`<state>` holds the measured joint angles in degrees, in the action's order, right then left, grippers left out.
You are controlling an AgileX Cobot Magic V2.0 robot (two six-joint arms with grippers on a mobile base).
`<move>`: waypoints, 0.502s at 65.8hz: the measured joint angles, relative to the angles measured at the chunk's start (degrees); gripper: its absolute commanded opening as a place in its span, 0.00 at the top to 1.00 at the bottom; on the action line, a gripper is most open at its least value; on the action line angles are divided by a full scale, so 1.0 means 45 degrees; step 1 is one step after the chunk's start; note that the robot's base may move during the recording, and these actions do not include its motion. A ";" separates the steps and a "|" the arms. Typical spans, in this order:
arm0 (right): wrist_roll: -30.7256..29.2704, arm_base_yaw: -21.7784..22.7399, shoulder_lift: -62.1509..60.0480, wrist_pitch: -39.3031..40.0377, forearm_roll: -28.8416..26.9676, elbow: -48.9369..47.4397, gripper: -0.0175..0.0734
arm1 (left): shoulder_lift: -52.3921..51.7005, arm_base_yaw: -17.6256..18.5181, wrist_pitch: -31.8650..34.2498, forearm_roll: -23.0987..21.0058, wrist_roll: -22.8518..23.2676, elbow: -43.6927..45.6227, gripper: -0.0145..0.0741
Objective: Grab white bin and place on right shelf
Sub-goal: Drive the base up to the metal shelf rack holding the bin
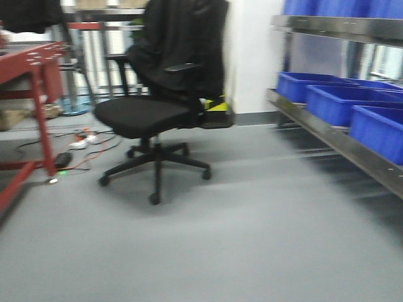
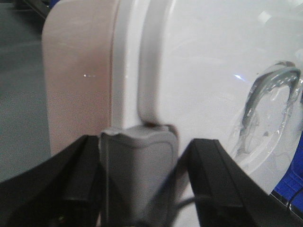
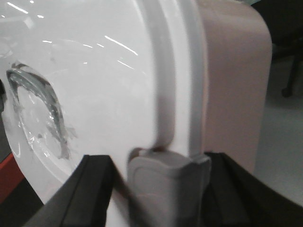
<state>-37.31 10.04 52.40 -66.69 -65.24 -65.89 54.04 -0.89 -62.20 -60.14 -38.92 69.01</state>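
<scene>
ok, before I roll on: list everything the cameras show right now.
white bin: one, white lid over a pale pinkish body, fills both wrist views
latches: two, grey, one on the lid edge in each wrist view
right shelf: one, steel, right side of the front view
blue bins: three on the lower level, more above, blue
office chair: one, black, centre of the front view
table: one, red frame, far left
power strip and cables: a small tangle, white and reddish, on the floor between table and chair
left gripper: black, fingers either side of a latch
right gripper: black, fingers either side of the other latch
</scene>
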 measured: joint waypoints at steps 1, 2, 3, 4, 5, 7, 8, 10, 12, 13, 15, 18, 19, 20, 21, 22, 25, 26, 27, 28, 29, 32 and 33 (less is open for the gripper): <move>0.0000 0.0000 0.0000 0.0000 0.0000 0.0000 0.35 | 0.0000 0.0000 0.0000 0.0000 0.0000 0.0000 0.59; 0.0000 0.0000 0.0000 0.0000 0.0000 0.0000 0.35 | 0.0000 0.0000 0.0000 0.0000 0.0000 0.0000 0.59; 0.0000 0.0000 0.0000 0.0000 0.0000 0.0000 0.35 | 0.0000 0.0000 0.0000 0.0000 0.0000 0.0000 0.59; 0.0000 0.0000 0.0000 0.0000 0.0000 0.0000 0.35 | 0.0000 0.0000 0.0000 0.0000 0.0000 0.0000 0.59; 0.0000 0.0000 0.0000 0.0000 0.0000 0.0000 0.35 | 0.0000 0.0000 0.0000 0.0000 0.0000 0.0000 0.59; 0.0000 0.0000 0.0000 0.0000 0.0000 0.0000 0.35 | 0.0000 0.0000 0.0000 0.0000 0.0000 0.0000 0.59; 0.0000 0.0000 0.0000 0.0000 0.0000 0.0000 0.35 | 0.0000 0.0000 0.0000 0.0000 0.0000 0.0000 0.59; 0.0000 0.0000 0.0000 0.0000 0.0000 0.0000 0.35 | 0.0000 0.0000 0.0000 0.0000 0.0000 0.0000 0.59; 0.0000 0.0000 0.0000 0.0000 0.0000 0.0000 0.35 | 0.0000 0.0000 0.0000 0.0000 0.0000 0.0000 0.59; 0.0000 0.0000 0.0000 0.0000 0.0000 0.0000 0.35 | 0.0000 0.0000 0.0000 0.0000 0.0000 0.0000 0.59; 0.0000 0.0000 0.0000 0.0000 0.0000 0.0000 0.35 | 0.0000 0.0000 0.0000 0.0000 0.0000 0.0000 0.59; 0.0000 0.0000 0.0000 0.0000 0.0000 0.0000 0.35 | 0.0000 0.0000 0.0000 0.0000 0.0000 0.0000 0.59; 0.0000 0.0000 0.0000 0.0000 0.0000 0.0000 0.35 | 0.0000 0.0000 0.0000 0.0000 0.0000 0.0000 0.59; 0.0000 0.0000 0.0000 0.0000 0.0000 0.0000 0.35 | 0.0000 0.0000 0.0000 0.0000 0.0000 0.0000 0.59; 0.0000 0.0000 0.0000 0.0000 0.0000 0.0000 0.35 | 0.0000 0.0000 0.0000 0.0000 0.0000 0.0000 0.59; 0.0000 0.0000 0.0000 0.0000 0.0000 0.0000 0.35 | 0.0000 0.0000 0.0000 0.0000 0.0000 0.0000 0.59; 0.0000 0.0000 0.0000 0.0000 0.0000 0.0000 0.35 | 0.0000 0.0000 0.0000 0.0000 0.0000 0.0000 0.59; 0.0000 0.0000 0.0000 0.0000 0.0000 0.0000 0.35 | 0.0000 0.0000 0.0000 0.0000 0.0000 0.0000 0.59; 0.0000 0.0000 0.0000 0.0000 0.0000 0.0000 0.35 | 0.0000 0.0000 0.0000 0.0000 0.0000 0.0000 0.59; 0.0000 0.0000 0.0000 0.0000 0.0000 0.0000 0.35 | 0.0000 0.0000 0.0000 0.0000 0.0000 0.0000 0.59; 0.0000 0.0000 0.0000 0.0000 0.0000 0.0000 0.35 | 0.0000 0.0000 0.0000 0.0000 0.0000 0.0000 0.59; 0.0000 0.0000 0.0000 0.0000 0.0000 0.0000 0.35 | 0.0000 0.0000 0.0000 0.0000 0.0000 0.0000 0.59; 0.0000 0.0000 0.0000 0.0000 0.0000 0.0000 0.35 | 0.0000 0.0000 0.0000 0.0000 0.0000 0.0000 0.59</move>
<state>-37.31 10.04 52.40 -66.69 -65.24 -65.89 54.04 -0.89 -62.20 -60.14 -38.92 69.01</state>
